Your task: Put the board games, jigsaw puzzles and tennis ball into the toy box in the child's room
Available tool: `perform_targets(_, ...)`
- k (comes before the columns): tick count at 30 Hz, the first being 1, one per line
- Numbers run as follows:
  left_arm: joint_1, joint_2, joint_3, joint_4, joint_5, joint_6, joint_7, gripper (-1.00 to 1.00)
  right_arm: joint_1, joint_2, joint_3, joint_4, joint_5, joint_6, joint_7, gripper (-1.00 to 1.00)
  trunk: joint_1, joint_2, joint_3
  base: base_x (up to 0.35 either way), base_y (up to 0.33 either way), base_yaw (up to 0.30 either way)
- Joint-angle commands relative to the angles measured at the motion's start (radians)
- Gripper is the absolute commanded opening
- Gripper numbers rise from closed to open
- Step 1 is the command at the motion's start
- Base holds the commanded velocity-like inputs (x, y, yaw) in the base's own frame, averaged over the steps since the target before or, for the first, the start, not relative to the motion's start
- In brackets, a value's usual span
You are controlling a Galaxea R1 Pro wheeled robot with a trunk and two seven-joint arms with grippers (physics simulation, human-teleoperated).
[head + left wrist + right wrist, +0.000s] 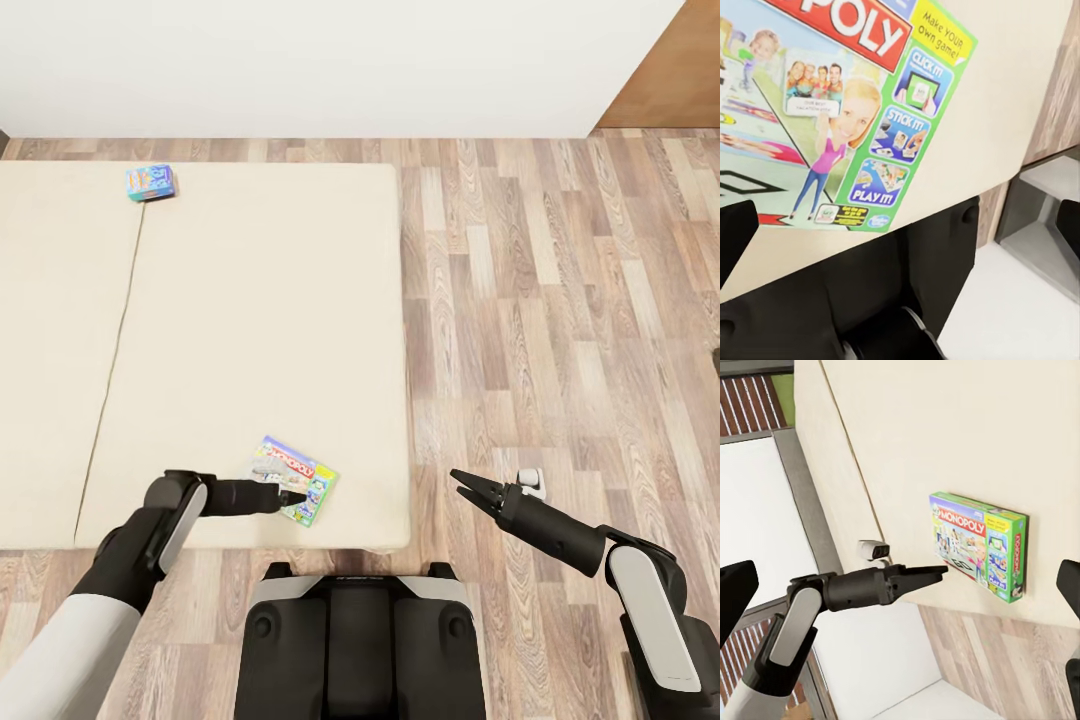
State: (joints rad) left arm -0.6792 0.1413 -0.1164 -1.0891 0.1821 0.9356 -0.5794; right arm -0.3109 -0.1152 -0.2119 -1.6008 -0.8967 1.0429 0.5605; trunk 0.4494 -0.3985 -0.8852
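My left claw [292,496], open and empty, reaches the Monopoly box [296,480] near the bed's [250,330] front edge; I should straddle its edge squarely before closing.

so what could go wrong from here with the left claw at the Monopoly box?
1. The Monopoly box lies flat near the corner of the bed; a push from the left claw may slide it off instead of gripping it.
2. The light-blue game sits at the far edge, likely a long reach.
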Motion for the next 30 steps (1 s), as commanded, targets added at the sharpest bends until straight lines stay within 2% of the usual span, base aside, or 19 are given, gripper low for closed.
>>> perform_targets(1, 0.0, 0.002, -0.002, -0.007, 0.009, 0.015, 0.004, 1.0, -0.001, 0.0, -0.001, 0.0, 0.007, 0.004, 0.008, 1.0, 0.001, -0.002, -0.001, 0.0, 0.0, 0.0)
perform_targets(8, 0.001, 0.01, -0.001, -0.026, 0.01, 0.027, -0.007, 1.0, -0.001, 0.0, -0.002, 0.0, 0.007, 0.004, 0.008, 1.0, 0.001, -0.002, -0.001, 0.0, 0.0, 0.0)
perform_targets(17, 0.001, 0.034, 0.01, -0.032, 0.008, 0.032, -0.069, 1.0, -0.001, 0.0, -0.003, -0.001, 0.007, 0.004, 0.008, 1.0, 0.001, -0.002, -0.001, 0.0, 0.0, 0.0)
perform_targets(30, 0.001, 0.065, 0.034, -0.044, 0.007, 0.03, -0.083, 1.0, -0.001, 0.0, -0.003, -0.001, 0.007, 0.004, 0.008, 1.0, 0.001, -0.002, -0.001, 0.0, 0.0, 0.0)
